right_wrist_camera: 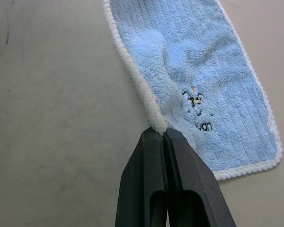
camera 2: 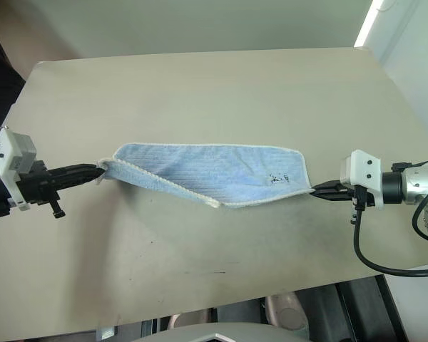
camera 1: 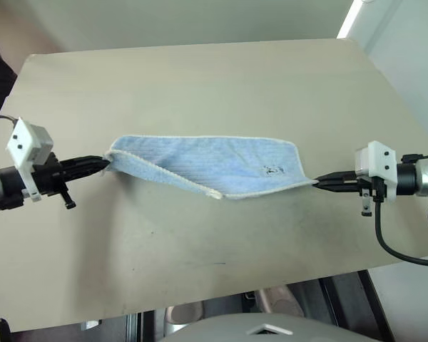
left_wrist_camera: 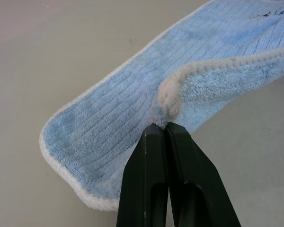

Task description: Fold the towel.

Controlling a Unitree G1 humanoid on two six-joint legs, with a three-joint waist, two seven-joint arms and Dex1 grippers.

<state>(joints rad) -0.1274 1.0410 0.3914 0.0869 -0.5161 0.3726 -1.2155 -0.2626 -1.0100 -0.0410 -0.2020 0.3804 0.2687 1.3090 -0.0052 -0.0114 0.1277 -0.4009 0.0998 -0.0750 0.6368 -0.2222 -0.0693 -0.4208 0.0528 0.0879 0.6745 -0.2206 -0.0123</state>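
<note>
1. I read this as a lab or test room, not a home: below both end effectors lies one plain beige worktop with bare, scuffed laminate.
2. Beyond the left end effector I see a dark area.
3. Past the right end effector, at the far corner, a bright strip light runs along a white wall.

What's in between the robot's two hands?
The towel. It stretches from the left hand to the right hand over the table, and each hand is shut on one end. The left eye view shows this.
</note>
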